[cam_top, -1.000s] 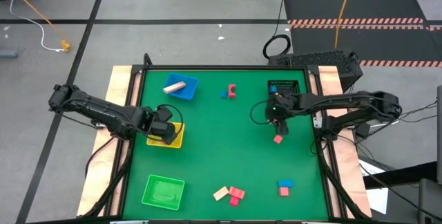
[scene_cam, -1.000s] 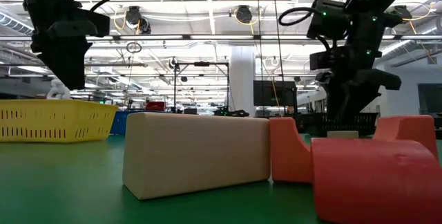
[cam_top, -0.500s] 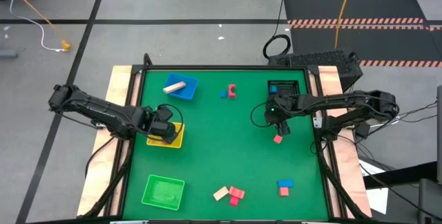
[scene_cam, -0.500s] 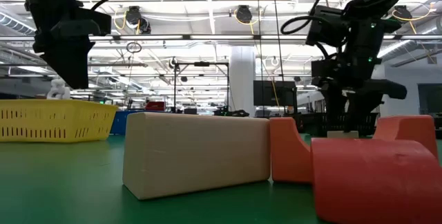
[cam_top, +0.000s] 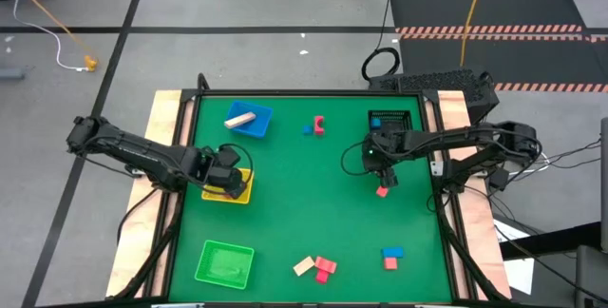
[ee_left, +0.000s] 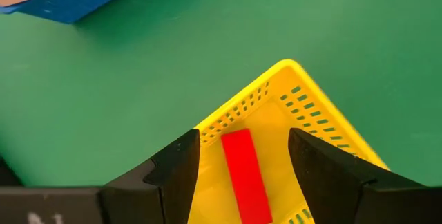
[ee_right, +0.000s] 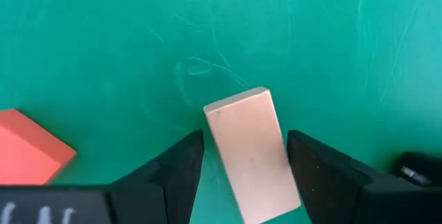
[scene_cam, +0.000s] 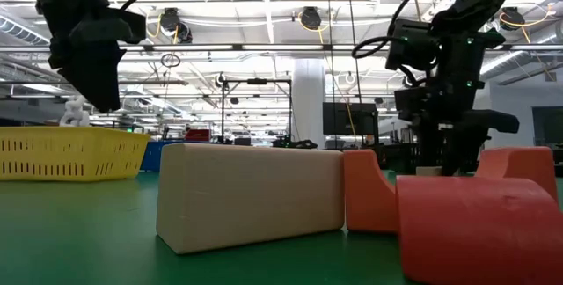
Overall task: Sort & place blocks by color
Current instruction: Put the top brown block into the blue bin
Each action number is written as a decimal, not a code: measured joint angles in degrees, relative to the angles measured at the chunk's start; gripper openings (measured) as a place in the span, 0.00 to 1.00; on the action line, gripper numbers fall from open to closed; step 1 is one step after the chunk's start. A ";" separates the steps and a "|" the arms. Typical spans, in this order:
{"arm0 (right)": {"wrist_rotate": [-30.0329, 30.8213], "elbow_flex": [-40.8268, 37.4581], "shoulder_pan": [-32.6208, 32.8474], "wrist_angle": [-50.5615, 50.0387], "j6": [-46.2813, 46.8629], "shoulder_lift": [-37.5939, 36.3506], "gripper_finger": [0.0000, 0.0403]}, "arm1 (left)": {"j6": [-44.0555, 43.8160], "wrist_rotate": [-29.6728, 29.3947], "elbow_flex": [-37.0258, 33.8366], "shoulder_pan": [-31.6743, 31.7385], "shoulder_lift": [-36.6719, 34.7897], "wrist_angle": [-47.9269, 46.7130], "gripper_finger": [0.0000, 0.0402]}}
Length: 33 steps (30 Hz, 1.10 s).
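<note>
The right gripper (ee_right: 238,175) hangs low over the right half of the green surface (cam_top: 304,203), fingers spread to either side of a tan block (ee_right: 252,151) that lies flat between them, with gaps showing on both sides, so nothing is grasped yet. I'd judge it is lined up along the block's length so the fingers can close across its narrow sides. A pink block (ee_right: 31,148) sits just beside it, near enough that a sloppy closing could nudge it.

The left gripper (ee_left: 242,169) hovers over the yellow tray (ee_left: 311,113) at the left edge, released, with a red bar (ee_left: 243,175) lying on the tray floor between its fingers, apparently set down there because red belongs in yellow.

Near the far edge a blue tray (cam_top: 252,121) already carries a tan block (cam_top: 240,118), which looks like the destination. Loose pink and blue blocks remain along the near edge, a green tray (cam_top: 224,262) sits at the near left corner, and a black mesh basket (cam_top: 389,120) stands just behind the right arm
</note>
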 joint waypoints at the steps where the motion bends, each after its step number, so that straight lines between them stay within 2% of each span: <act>1: -0.04 -0.04 0.00 -0.02 1.20 0.02 0.48 | 0.00 0.00 0.00 0.00 0.00 0.52 0.56; 5: -0.42 -0.12 -0.04 -0.29 6.15 0.04 0.39 | 1.10 0.01 0.00 0.00 0.00 4.37 0.56; 9: -1.58 -0.17 -0.07 0.40 10.63 0.09 0.28 | 6.65 0.00 0.00 0.00 0.00 11.16 0.56; 14: -2.14 -0.17 0.27 4.01 17.80 0.14 0.28 | 16.74 -0.03 0.00 0.00 0.00 23.82 0.56; 17: -2.45 -0.24 0.97 8.05 21.81 -0.37 0.28 | 19.84 -0.02 0.00 0.00 0.00 32.35 0.56; 22: 0.44 -0.39 4.00 23.58 21.29 -2.62 0.28 | 21.05 -0.07 0.00 0.02 0.00 41.76 0.56; 29: 8.43 -0.27 10.91 53.64 7.62 -2.79 0.28 | 23.26 -1.73 0.00 0.57 0.00 46.36 0.56; 33: 9.71 -0.24 15.11 63.83 0.77 -1.66 0.28 | 20.94 -2.75 0.00 1.82 0.00 48.27 0.56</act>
